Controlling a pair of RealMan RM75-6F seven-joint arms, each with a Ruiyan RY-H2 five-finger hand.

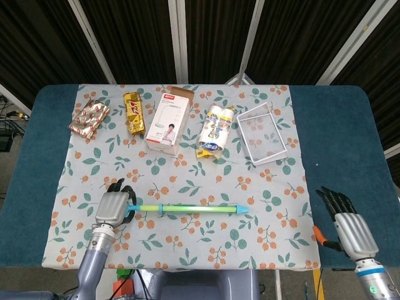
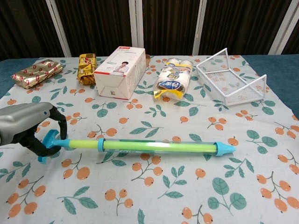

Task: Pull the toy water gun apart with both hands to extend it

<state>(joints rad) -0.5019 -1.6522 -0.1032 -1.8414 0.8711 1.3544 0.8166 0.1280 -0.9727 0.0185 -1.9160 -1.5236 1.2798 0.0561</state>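
Here the left hand (image 2: 25, 128) grips the toy water gun (image 2: 154, 147) by its handle, while the right hand (image 1: 350, 228) hovers empty, fingers spread.

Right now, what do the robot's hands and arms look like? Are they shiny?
Yes, a bit. Each hand has a smooth silver-grey metal back and black fingers, seen on the left hand and right hand. A ridged silver wrist joins each to a grey arm. The right wrist shows a tiny green light.

Item count: one water gun (image 1: 190, 208), two gold packets (image 1: 89, 118) (image 1: 134, 113), one white box (image 1: 169, 120), one tissue pack (image 1: 216, 130), one wire basket (image 1: 262, 133), two hands (image 1: 112, 209) (image 1: 350, 228).
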